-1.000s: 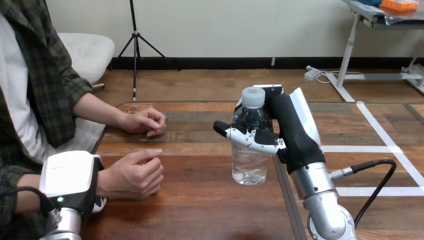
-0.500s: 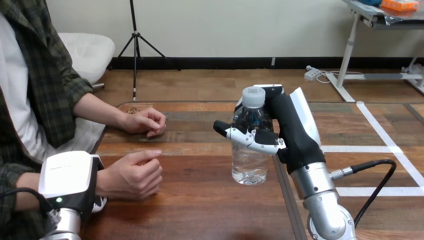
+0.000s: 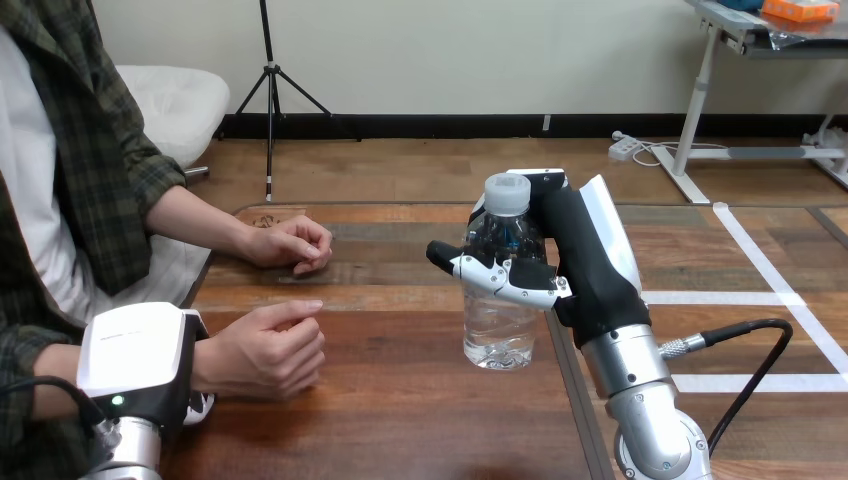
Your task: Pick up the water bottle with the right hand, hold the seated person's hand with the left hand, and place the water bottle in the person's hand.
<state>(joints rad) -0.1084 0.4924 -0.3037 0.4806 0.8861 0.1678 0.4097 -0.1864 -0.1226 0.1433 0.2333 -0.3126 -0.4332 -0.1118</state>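
At the lower left of the frame the left hand shows the white shell of its back and lies against the wrist of the person's lower hand. I cannot tell whether it grips that wrist or only rests beside it. The lower hand is loosely curled on the table, palm not yet turned up to receive anything. Above it, toward the upper left, the person's upper hand rests on the table too, well apart from the robot.

Right of centre the water bottle stands upright, its base at or just above the table; which, I cannot say. The right hand is closed round it, thumb across the front just below the shoulder and the other fingers behind.

The bottle looks like thin clear plastic holding water: probably moderately heavy, smooth, and with walls that would dent under a hard squeeze. A grip round the body below the shoulder seems sound, with moderate pressure and the bottle kept vertical. It stands well apart from the lower hand.
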